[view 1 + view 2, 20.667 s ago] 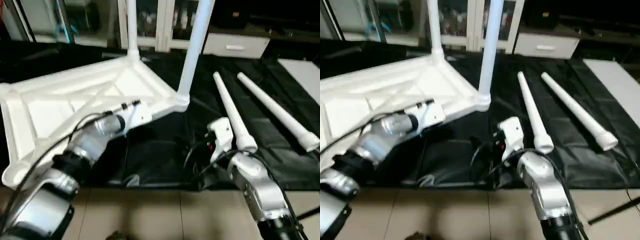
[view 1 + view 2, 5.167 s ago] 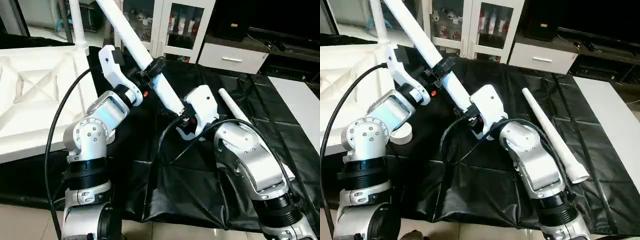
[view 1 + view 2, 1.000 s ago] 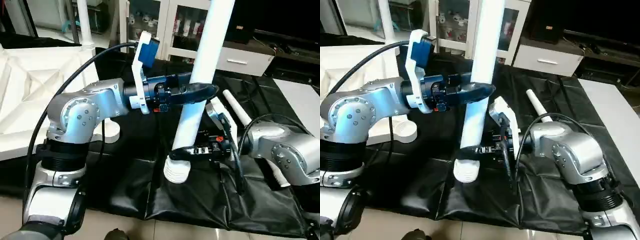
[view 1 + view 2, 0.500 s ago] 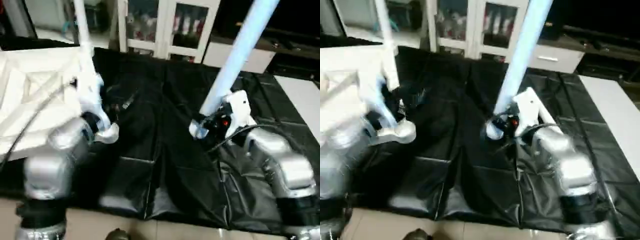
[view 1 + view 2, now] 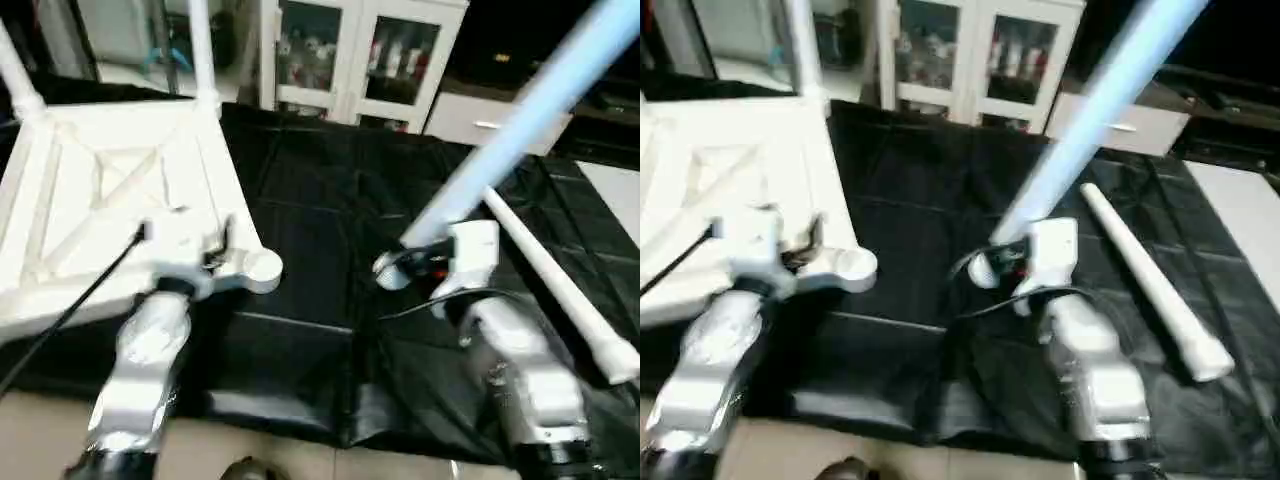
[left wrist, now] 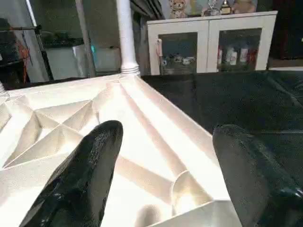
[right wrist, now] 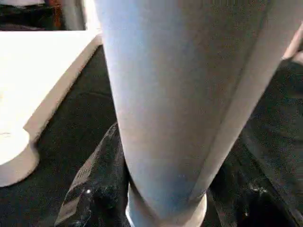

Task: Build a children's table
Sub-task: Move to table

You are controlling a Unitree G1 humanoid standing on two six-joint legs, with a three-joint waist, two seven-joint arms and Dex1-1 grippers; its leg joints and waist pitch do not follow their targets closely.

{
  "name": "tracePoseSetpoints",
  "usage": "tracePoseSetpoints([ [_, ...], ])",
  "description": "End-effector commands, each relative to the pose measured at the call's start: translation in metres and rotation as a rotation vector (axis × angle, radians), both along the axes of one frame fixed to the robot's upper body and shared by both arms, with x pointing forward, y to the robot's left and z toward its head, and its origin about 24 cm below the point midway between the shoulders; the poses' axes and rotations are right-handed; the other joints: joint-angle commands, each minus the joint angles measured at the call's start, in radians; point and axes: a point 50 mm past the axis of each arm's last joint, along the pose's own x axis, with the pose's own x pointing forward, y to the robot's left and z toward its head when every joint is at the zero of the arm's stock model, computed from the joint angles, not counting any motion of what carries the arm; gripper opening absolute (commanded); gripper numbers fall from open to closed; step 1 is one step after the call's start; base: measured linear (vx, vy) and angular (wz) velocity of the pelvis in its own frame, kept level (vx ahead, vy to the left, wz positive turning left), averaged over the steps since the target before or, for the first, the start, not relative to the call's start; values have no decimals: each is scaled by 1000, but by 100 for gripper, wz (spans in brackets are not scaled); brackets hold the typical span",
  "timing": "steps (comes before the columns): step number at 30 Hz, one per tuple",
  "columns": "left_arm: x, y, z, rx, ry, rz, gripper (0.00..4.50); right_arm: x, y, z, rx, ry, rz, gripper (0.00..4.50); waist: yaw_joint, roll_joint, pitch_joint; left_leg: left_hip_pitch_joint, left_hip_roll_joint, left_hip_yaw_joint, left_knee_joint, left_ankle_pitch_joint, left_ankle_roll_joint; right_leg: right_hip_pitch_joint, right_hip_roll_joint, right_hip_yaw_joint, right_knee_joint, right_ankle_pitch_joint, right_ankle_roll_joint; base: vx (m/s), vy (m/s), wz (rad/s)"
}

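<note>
The tabletop (image 5: 110, 200) in front of me looks like white moulded plastic, smooth with a soft sheen, its ribs catching light. The leg (image 5: 520, 120) my right gripper (image 7: 161, 208) holds is the same smooth white plastic, faintly glossy. My left gripper (image 6: 163, 189) has fingers (image 6: 90, 170) of black plastic with a slightly grainy, semi-matt skin. The sheet (image 5: 330, 200) beneath everything is thin black film, creased and shiny along its folds. My forearms (image 5: 150, 350) are silvery brushed metal. The cabinet (image 5: 370, 60) behind has glossy white frames and glass doors.
</note>
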Motion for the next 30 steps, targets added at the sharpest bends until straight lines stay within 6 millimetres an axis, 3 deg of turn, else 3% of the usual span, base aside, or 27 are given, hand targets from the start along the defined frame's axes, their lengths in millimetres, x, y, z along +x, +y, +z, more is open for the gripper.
tracePoseSetpoints([
  [1,-1,-8,-2,16,-13,-14,348,0,-10,-1,-55,-23,-64,185,-15,-29,-59,32,121,-33,-136,-245,65,26,-113,79,-131,-147,35,-98,150,-10],
  [2,-1,-11,-3,3,-12,-14,348,0,-10,0,-22,-7,-66,185,36,-30,-51,25,85,-43,25,-322,-20,20,-295,202,-253,-325,18,-108,157,-5],
  [3,-1,-13,-3,4,-17,-23,348,-1,-10,-1,-2,3,-55,185,16,-16,-64,-72,44,-179,198,-239,-119,89,-359,259,-257,-421,-13,-91,190,-36],
  [4,-1,-14,-3,-6,-15,-25,348,-2,-9,-1,-6,5,-25,185,15,-34,-44,-81,19,-173,180,-145,-202,107,-267,139,-257,-528,29,-91,190,-36],
  [5,-1,-14,-3,-8,-15,-25,348,-2,-9,-1,-7,5,-20,185,18,-25,-35,-56,40,-173,156,-162,-197,92,-273,149,-266,-535,-27,-87,254,-51],
  [6,0,-13,0,31,-38,-7,348,-4,-7,0,-24,3,26,185,6,-15,-36,18,68,-155,44,-132,-127,87,-208,86,-273,-537,-157,-113,308,-10],
  [7,0,-13,2,51,-49,1,348,-4,-7,0,-27,2,33,185,-6,11,-38,46,79,-154,-19,-149,-92,81,-155,53,-260,-511,-175,-113,308,-10],
  [8,1,-13,3,45,-48,-6,348,-4,-7,3,5,1,26,185,-25,53,-42,63,84,-170,-91,-216,-59,39,-44,15,-183,-418,-145,-122,285,12],
  [9,2,-14,5,46,-49,6,348,-2,-9,6,36,-12,-3,185,-72,67,-57,77,136,-189,-132,-337,-110,18,14,16,-81,-97,-128,-113,288,14],
  [10,3,-16,3,38,-43,7,348,-2,-9,5,39,-14,-5,185,-76,78,-45,28,86,-281,-154,-347,-113,72,32,-19,-65,67,-114,-113,288,14],
  [11,3,-19,1,38,-38,10,348,-2,-9,2,28,-7,-4,185,-60,85,-45,57,88,-294,-135,-370,-157,45,28,-11,-73,44,-115,-102,283,32],
  [12,2,-21,1,39,-36,9,348,-3,-8,1,20,-2,-2,185,-80,75,-44,66,124,-372,-151,-439,-250,48,16,18,-68,0,-101,-83,197,51],
  [13,1,-25,3,37,-39,3,348,-3,-6,1,32,7,13,185,-85,74,-49,100,146,-459,-173,-416,-240,30,25,33,-36,-143,-107,-83,197,51],
  [14,1,-25,3,37,-39,2,348,-3,-6,1,35,8,16,185,-91,66,-53,104,140,-486,-171,-369,-215,30,35,42,-17,-191,-101,-69,132,40],
  [15,-1,-28,6,39,-44,-1,348,-3,-4,2,54,13,37,185,-86,67,-63,99,100,-510,-176,-306,-186,40,45,61,-9,-211,-111,-77,81,43],
  [16,-1,-29,6,38,-38,1,348,-4,-3,3,70,16,54,185,-66,60,-64,96,113,-431,-156,-278,-207,34,37,77,-17,-69,-90,-77,81,43],
  [18,-1,-29,6,36,-28,5,348,-4,0,6,96,21,84,185,-62,63,-65,81,65,-422,-185,-268,-222,62,37,80,-49,-35,-98,-107,-2,16],
  [19,0,-30,7,29,-35,-2,348,-3,0,6,84,19,94,185,-55,46,-53,43,9,-396,-195,-341,-276,99,9,105,-114,-27,-116,-118,-27,5],
  [20,0,-30,6,27,-35,-6,348,-2,-1,6,64,19,96,185,-47,25,-50,28,-9,-368,-178,-372,-268,109,-20,123,-158,-60,-115,-124,-86,1],
  [21,-1,-30,6,26,-34,-8,348,-2,-3,6,49,19,96,185,-28,12,-45,-7,-4,-300,-110,-401,-257,123,-160,159,-251,-278,-127,-132,-124,-3],
  [22,0,-32,6,25,-30,-31,348,-1,-6,10,62,11,81,185,-15,8,-46,10,14,-265,-52,-320,-217,109,-200,170,-273,-376,-117,-132,-124,-3],
  [23,1,-33,7,38,-32,-42,348,1,-12,14,92,6,40,185,-9,-23,-38,3,31,-208,-4,-100,-168,115,-189,153,-287,-519,-61,-118,-89,-18],
  [24,1,-33,7,40,-33,-43,348,2,-13,14,98,5,33,185,4,-8,-35,-1,46,-191,-19,-41,-158,120,-185,139,-280,-529,-67,-77,-36,-26],
  [25,2,-34,8,33,-38,-41,348,3,-16,15,102,3,13,185,9,23,-37,19,97,-168,-98,-117,-169,109,-115,77,-251,-483,-109,-77,-36,-26],
  [26,4,-34,9,29,-38,-46,348,3,-17,14,98,4,12,185,-5,16,-35,23,112,-160,-118,-211,-175,91,-80,69,-235,-424,-110,-62,-6,-9],
  [27,5,-36,10,27,-40,-52,348,4,-18,13,98,8,8,185,-18,33,-46,36,137,-160,-139,-348,-197,87,-62,66,-206,-288,-124,-51,11,0],
  [30,7,-42,11,9,-38,-81,348,2,-20,10,110,23,-8,185,-27,27,-41,36,131,-140,-147,-502,-213,95,-81,70,-217,-309,-122,-17,4,0],
])
